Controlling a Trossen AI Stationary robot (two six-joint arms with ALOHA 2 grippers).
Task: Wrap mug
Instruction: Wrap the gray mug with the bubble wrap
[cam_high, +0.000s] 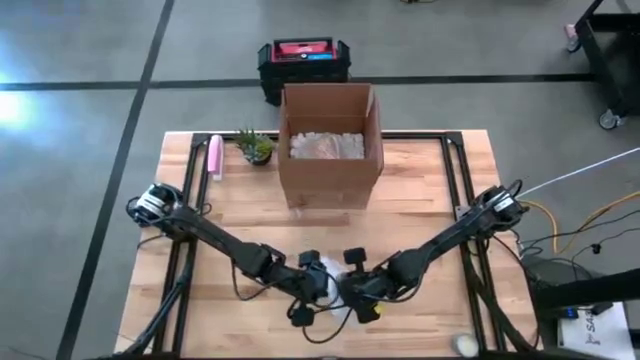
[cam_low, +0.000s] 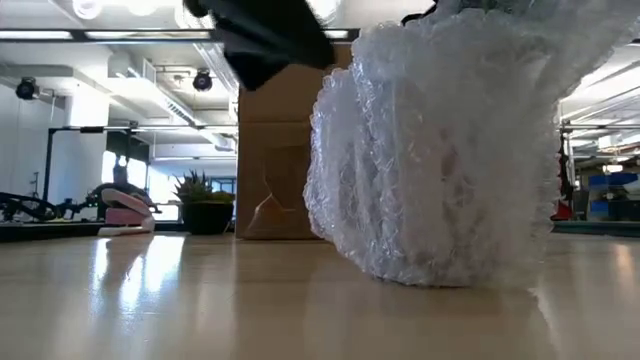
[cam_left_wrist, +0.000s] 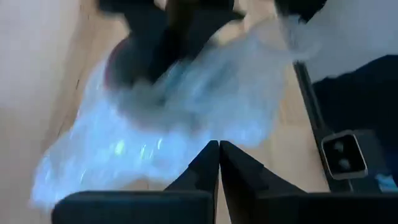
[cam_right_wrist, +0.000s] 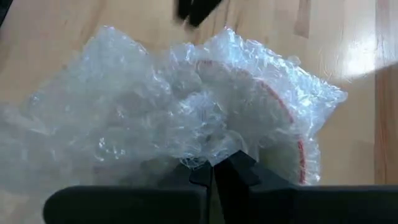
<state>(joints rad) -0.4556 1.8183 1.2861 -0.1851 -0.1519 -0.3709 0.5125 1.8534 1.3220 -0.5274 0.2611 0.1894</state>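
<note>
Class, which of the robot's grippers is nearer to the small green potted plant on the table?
Left. The left gripper is at the table's front edge, on the small green potted plant's side; the right gripper is beside it, slightly farther.

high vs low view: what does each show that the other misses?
Only the high view shows both arms meeting near the table's front edge, left gripper and right gripper at the bundle, the padding inside the open box, and a black and red case on the floor. Only the low view shows the bubble wrap bundle's full bulk resting on the tabletop. Both show the box, the potted plant and the pink object.
</note>
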